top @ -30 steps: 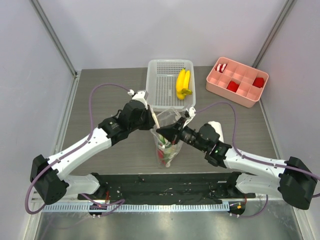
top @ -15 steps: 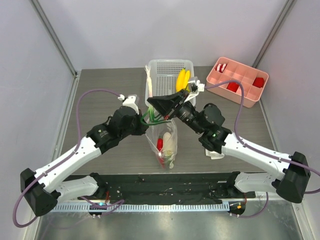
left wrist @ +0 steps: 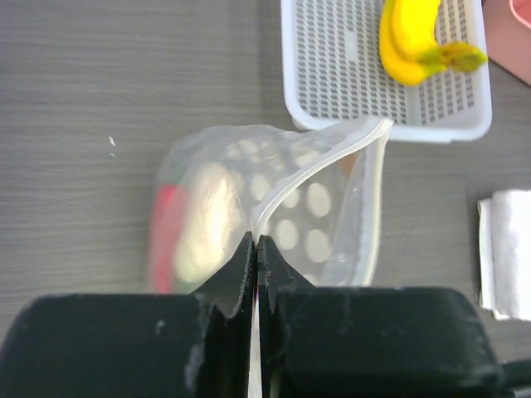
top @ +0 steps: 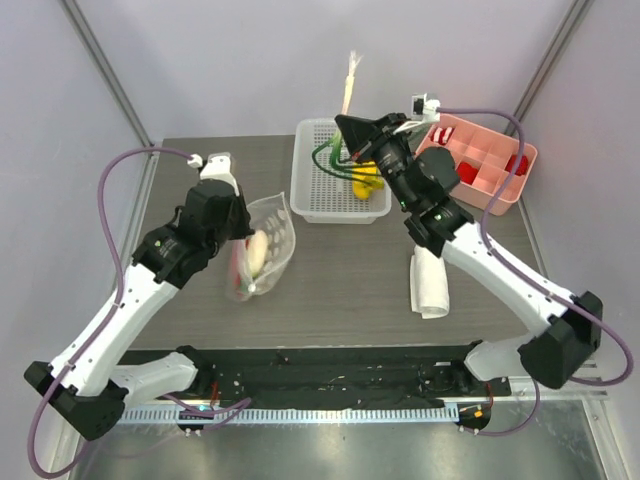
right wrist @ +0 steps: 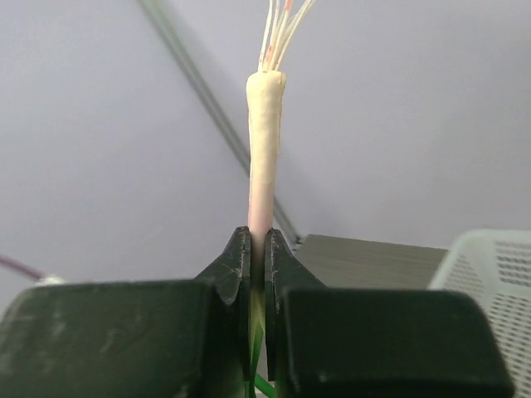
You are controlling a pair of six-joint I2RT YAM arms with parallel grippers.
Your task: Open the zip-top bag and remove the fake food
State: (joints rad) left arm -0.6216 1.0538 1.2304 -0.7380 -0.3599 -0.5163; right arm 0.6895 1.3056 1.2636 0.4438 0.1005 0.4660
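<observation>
Grey wood-grain tabletop (top: 350,270) fills the middle of the top view, with pale panels around it. At the bottom centre of the left wrist view, the left gripper (left wrist: 255,243) is closed and pinches the thick rim of the zip-top bag (left wrist: 319,211) between its black tips. The bag is clear, floppy plastic printed with white dots. Its mouth gapes, and the rim curves from the pinch up and right toward the near corner of the white basket (left wrist: 348,116). Inside the bag, left of the pinch, lie a blurred red chili (left wrist: 166,228) and a pale white radish (left wrist: 203,215). Whether the bag rests on the tabletop or hangs clear cannot be told. The right gripper (right wrist: 257,240), in the upper centre of the top view over the basket, is clamped on a toy scallion (right wrist: 264,141). Its white stalk stands upright above the tips and ends in thin, pale root threads against the back wall. Its green stems (top: 330,155) loop down over the basket. A yellow banana bunch (top: 366,182) lies in the basket. A pink tray (top: 505,200) sits at the upper right, and a rolled white cloth (top: 430,285) lies lower right.
</observation>
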